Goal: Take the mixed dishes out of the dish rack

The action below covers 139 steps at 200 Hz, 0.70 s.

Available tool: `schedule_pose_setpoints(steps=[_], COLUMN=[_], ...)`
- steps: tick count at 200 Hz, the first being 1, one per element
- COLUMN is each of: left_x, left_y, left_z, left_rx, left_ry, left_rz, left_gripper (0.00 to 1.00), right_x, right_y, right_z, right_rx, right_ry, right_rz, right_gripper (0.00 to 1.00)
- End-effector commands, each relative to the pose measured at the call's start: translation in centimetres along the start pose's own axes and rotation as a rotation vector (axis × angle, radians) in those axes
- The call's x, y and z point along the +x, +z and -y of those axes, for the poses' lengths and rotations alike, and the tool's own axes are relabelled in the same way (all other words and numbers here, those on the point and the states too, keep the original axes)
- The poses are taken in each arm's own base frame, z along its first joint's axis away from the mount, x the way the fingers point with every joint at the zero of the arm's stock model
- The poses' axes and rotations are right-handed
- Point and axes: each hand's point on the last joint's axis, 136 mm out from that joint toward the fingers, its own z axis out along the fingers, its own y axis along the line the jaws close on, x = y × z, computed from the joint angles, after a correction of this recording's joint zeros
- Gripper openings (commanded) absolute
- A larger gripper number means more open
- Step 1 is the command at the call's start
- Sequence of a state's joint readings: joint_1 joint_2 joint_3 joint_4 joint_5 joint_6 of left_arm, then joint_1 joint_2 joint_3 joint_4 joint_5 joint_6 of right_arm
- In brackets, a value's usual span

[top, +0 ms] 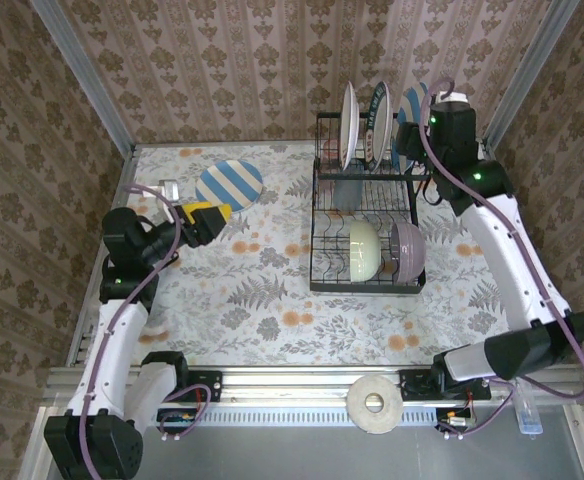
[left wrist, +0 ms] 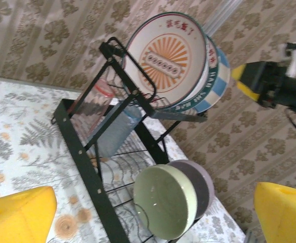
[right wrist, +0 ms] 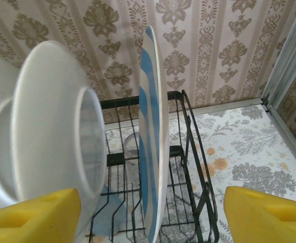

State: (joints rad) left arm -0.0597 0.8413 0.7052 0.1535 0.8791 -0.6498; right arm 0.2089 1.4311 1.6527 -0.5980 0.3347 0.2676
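- The black wire dish rack (top: 320,225) stands on the floral worktop (top: 262,300), right of centre and close to the patterned back wall.
- Three plates stand on edge in its upper slots. They are an orange-sunburst plate (left wrist: 171,58), a lettered-rim plate (left wrist: 212,63) and a rack striped plate (right wrist: 153,147) at the right end.
- The right claw (right wrist: 150,217) is at that right end. Its yellow fingers (right wrist: 267,215) are spread either side of the rack striped plate, with a gap on both sides, so it grips nothing.
- The white back of the neighbouring plate sits just beside the striped one, crowding the claw's other finger. The rack's end wires rise close on the opposite side.
- On the lower tier a cream-green bowl (top: 364,250) and a lilac bowl (top: 409,248) sit on edge, with a small gap between them.
- A clear tumbler (left wrist: 103,96) with a pinkish rim is under the plates.
- The left claw (top: 210,220) hovers over the worktop well left of the rack, fully spread and empty.
- Just beyond it a second blue-striped plate (top: 229,185) lies flat on the worktop.
- A roll of tape (top: 374,403) rests on the near rail between the arm bases.
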Motion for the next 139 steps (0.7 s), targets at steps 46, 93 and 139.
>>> schedule_pose_setpoints(steps=[46,93,139], left_x=[-0.5,-0.7,-0.8], left_y=[0.0,-0.2,-0.5], left_z=[2.3,2.8,3.2], left_rx=[0.111,0.121,0.123], left_ry=[0.017,0.019,0.037], left_rz=[0.027,0.036,0.043], left_gripper=[1.0,1.0,1.0], right_x=[-1.6,-2.3,-2.1], right_y=[2.9,3.1,4.1], right_z=[1.5,1.4,1.4], right_rx=[0.087,0.076,0.087], right_ry=[-0.005,-0.007,-0.005], right_rz=[-0.012,0.004,-0.009], right_gripper=[0.6,0.47,0.39])
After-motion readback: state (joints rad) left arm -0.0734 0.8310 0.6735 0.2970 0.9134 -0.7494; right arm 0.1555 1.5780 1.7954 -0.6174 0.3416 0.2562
